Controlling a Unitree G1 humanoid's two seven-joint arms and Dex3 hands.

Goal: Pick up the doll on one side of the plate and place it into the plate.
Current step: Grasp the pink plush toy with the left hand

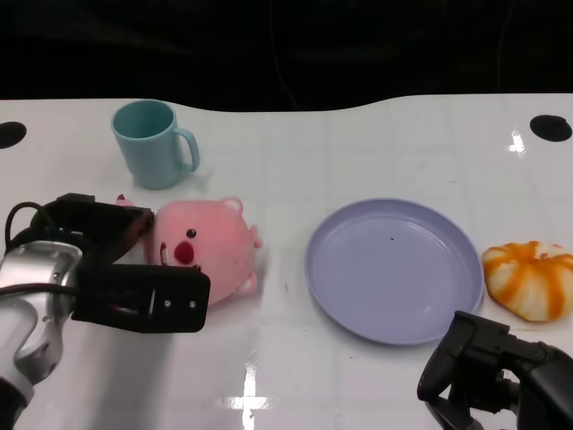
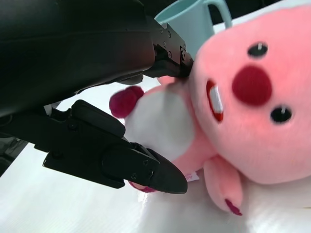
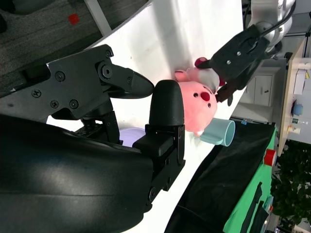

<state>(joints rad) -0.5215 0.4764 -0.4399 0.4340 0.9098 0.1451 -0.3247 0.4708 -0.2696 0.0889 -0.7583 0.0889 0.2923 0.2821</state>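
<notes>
A pink plush doll (image 1: 206, 246) lies on the white table, left of the lilac plate (image 1: 394, 269). My left hand (image 1: 125, 269) straddles its left side, one finger behind it and the other in front. In the left wrist view the doll (image 2: 252, 111) fills the space between the spread fingers (image 2: 146, 167); the far finger touches its head. Nothing is lifted. My right hand (image 1: 497, 372) hovers at the table's near right edge, below the plate, holding nothing. From the right wrist, the doll (image 3: 197, 104) and left hand (image 3: 238, 53) appear far off.
A light blue mug (image 1: 152, 143) stands just behind the doll, close to my left hand. An orange and white striped toy (image 1: 531, 279) lies right of the plate. The table's far edge meets a dark backdrop.
</notes>
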